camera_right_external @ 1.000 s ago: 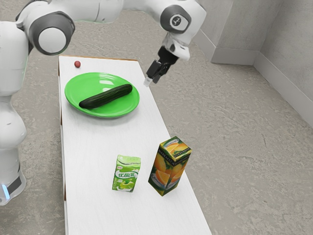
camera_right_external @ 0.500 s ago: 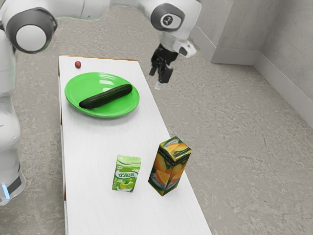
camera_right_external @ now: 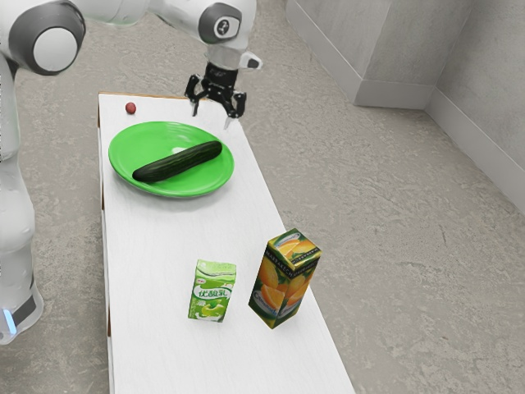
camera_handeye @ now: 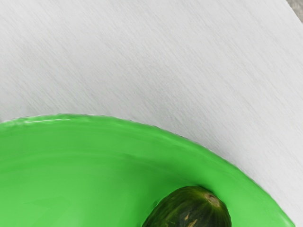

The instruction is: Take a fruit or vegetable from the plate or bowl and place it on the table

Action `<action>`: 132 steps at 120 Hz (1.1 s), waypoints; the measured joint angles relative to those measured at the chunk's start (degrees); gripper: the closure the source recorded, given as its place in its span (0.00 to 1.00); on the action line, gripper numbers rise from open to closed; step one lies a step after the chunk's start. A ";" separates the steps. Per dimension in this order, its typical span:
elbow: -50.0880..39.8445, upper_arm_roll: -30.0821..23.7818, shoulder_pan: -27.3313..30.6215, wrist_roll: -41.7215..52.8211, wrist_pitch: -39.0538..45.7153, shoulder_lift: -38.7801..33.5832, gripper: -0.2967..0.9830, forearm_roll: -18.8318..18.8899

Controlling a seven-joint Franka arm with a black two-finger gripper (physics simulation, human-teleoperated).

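Item, gripper [camera_right_external: 212, 119]: black, two fingers spread apart, nothing between them; raised, fingertips pointing down, at between one and two o'clock from the plate's centre in the exterior view.

Item, cucumber [camera_right_external: 178, 162]: dark green, long, lying on the plate, one end towards eight o'clock, the other between two and three, in the exterior view. Apart from the gripper. In the wrist view, one rounded end shows inside the rim, with a pale tip and small light marks.

Item, plate [camera_right_external: 171, 191]: round, bright green, glossy, raised rim; set on the table.

Item, small red fruit or vegetable [camera_right_external: 130, 107]: on the table, off the plate, at eleven o'clock from it in the exterior view.

Item, drink carton [camera_right_external: 212, 291]: green and white, upright, between five and six o'clock from the plate.

Item, juice box [camera_right_external: 285, 279]: dark, orange pictures, upright, taller; about three o'clock from the drink carton, near it but apart.

Item, table [camera_right_external: 156, 246]: pale top, brown edging at the exterior view's twelve o'clock end.
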 joint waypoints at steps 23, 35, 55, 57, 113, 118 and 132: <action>-7.77 0.57 -21.15 -5.83 1.88 -12.25 0.24 2.70; -11.20 3.34 -23.45 -7.00 2.87 -14.71 0.24 3.36; -13.83 8.39 -24.47 -3.36 4.44 -15.59 0.23 3.77; -13.93 9.25 -24.50 -2.82 4.54 -15.61 0.23 3.79; -24.57 13.23 -24.12 9.73 8.86 -24.65 0.23 6.81; -25.43 13.24 -23.97 10.51 8.98 -25.60 0.23 7.26; -27.97 13.24 -22.35 12.42 9.17 -28.00 0.23 9.12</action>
